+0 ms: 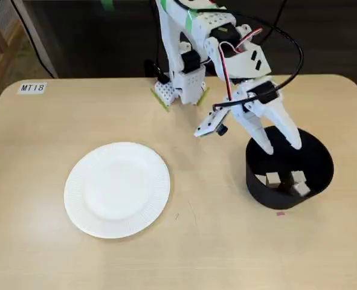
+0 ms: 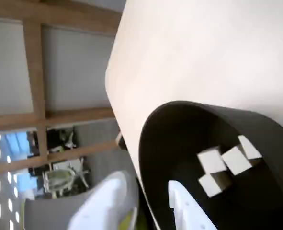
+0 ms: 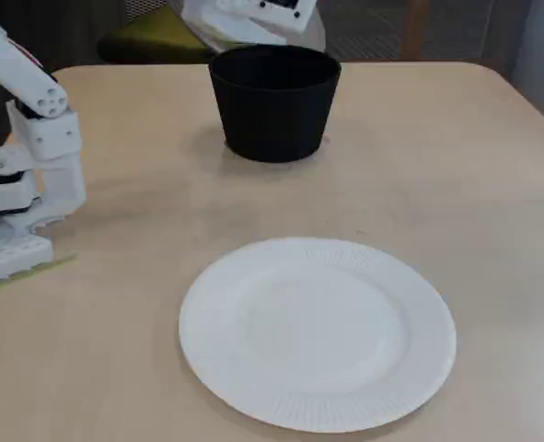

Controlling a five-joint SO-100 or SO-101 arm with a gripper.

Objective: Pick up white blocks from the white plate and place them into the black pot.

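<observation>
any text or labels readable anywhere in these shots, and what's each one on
"MT18": a small white label stuck on the table near its far left corner in a fixed view.
No other text is readable: the white plate, the black pot, the white blocks and the arm show no print.
A tiny pink mark on the table by the pot is too small to read.

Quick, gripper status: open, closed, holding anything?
Gripper: open and empty, fingers spread over the black pot. White blocks lie inside the pot; the white plate is bare.
</observation>
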